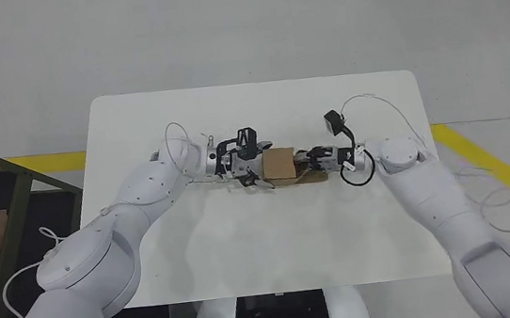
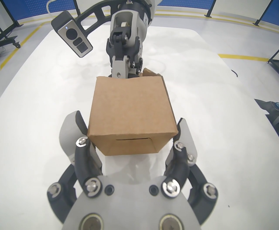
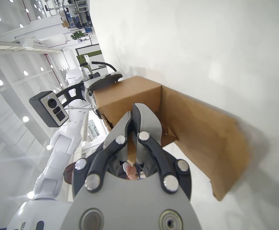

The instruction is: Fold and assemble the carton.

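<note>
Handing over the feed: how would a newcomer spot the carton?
Find the white table and look near its middle. Between the left end effector and the right end effector lies the carton, the only brown cardboard thing there, one flap spread open.

No readable text, no labels, brands or numbers, carton [image 2: 130, 111] faces plain, unprinted

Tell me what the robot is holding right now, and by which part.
The right tool is shut on the brown cardboard carton, pinching an end flap. The left tool is closed on the carton, gripping the other end by its sides.
</note>
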